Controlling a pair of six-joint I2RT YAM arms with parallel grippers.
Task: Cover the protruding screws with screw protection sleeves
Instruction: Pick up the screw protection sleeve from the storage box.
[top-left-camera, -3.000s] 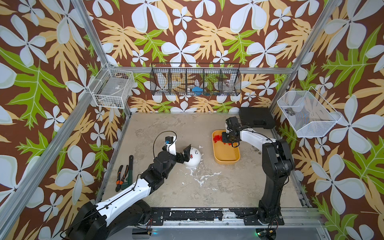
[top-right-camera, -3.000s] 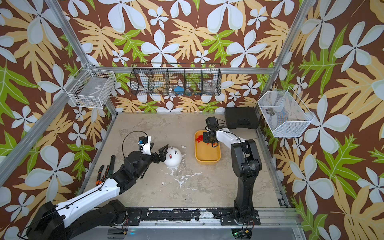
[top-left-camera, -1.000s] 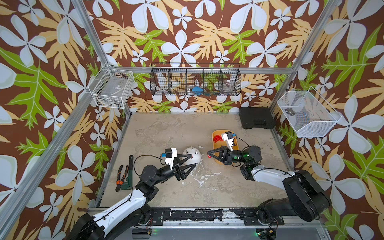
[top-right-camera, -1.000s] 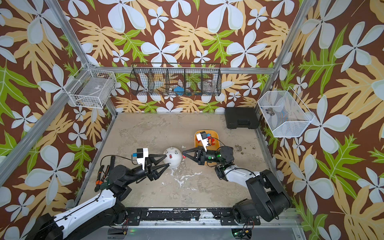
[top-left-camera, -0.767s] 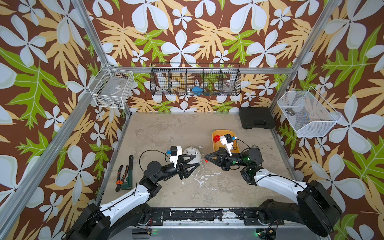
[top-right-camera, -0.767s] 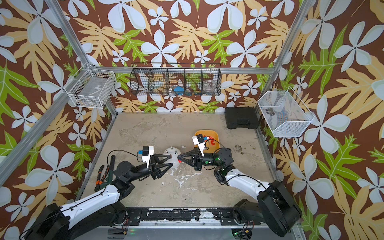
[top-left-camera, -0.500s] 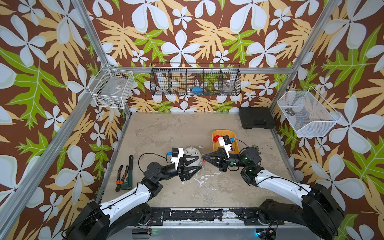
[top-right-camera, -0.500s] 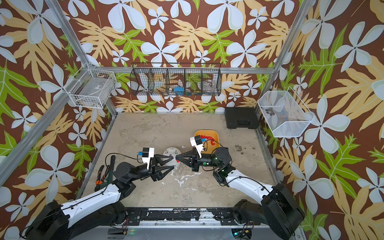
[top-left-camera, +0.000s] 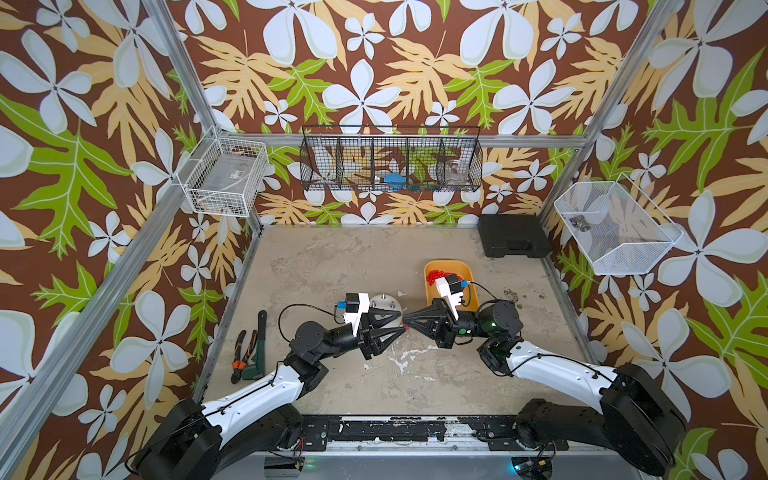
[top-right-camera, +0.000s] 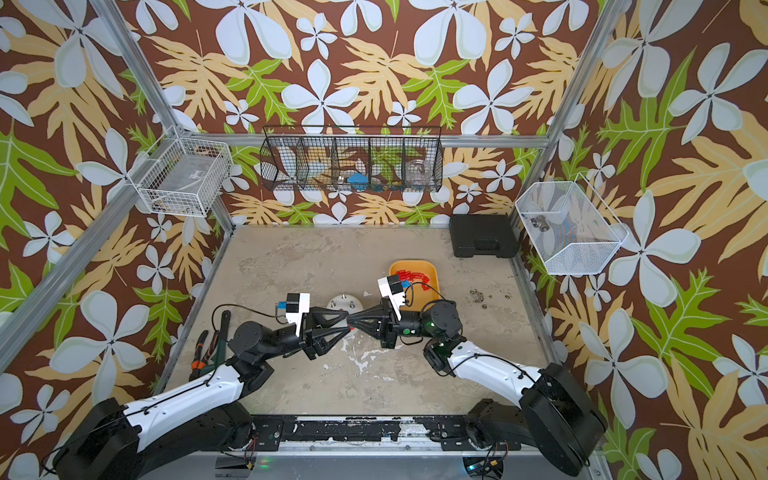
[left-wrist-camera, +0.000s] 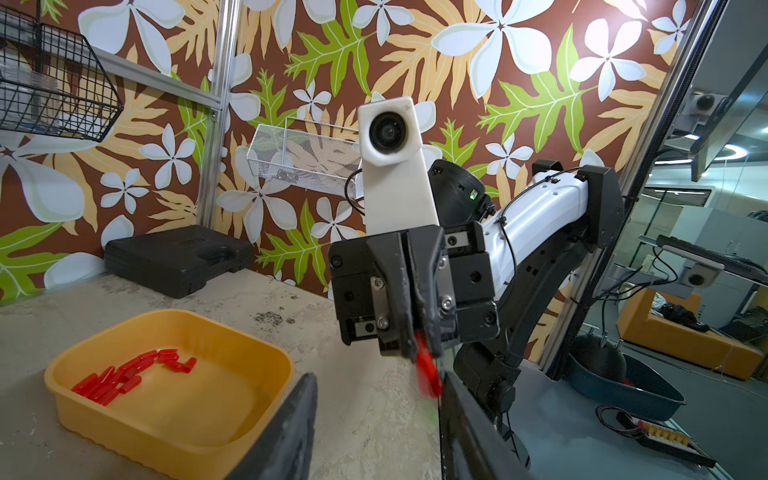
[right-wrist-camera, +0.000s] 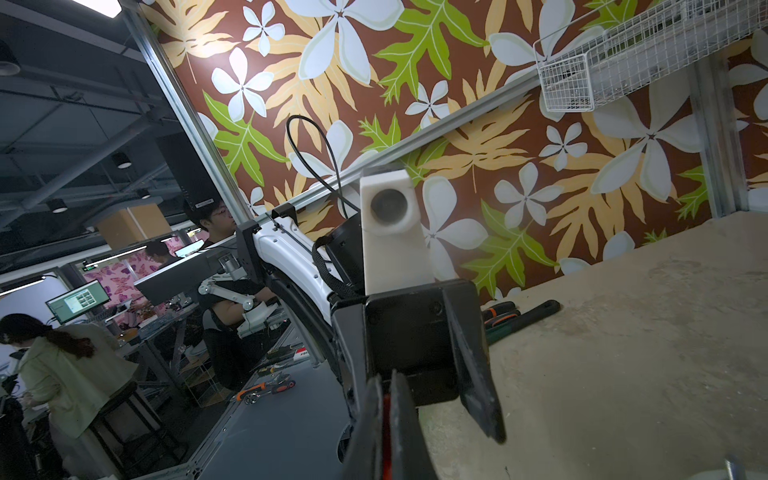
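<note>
My right gripper (top-left-camera: 407, 324) is shut on one red screw protection sleeve (left-wrist-camera: 426, 370), held out above the table's middle. My left gripper (top-left-camera: 401, 322) meets it tip to tip, open, its fingers (left-wrist-camera: 291, 428) either side of the sleeve, which lies close to one of them. In the right wrist view the sleeve (right-wrist-camera: 386, 436) shows as a red strip between the shut jaws. Behind the fingertips the white dome (top-left-camera: 384, 301) rests on the table with its protruding screws (top-right-camera: 344, 296) pointing up. More sleeves (left-wrist-camera: 124, 374) lie in the orange tray (top-left-camera: 451, 264).
Pliers and a dark tool (top-left-camera: 247, 353) lie at the left table edge. A black case (top-left-camera: 513, 241) sits in the back right corner. Wire baskets (top-left-camera: 390, 164) hang on the back and side walls. White smears mark the table below the grippers.
Both arms have swung inward until the fingertips meet, the right one bringing a sleeve from the tray. My left jaws have narrowed around it. The dome stays on the table.
</note>
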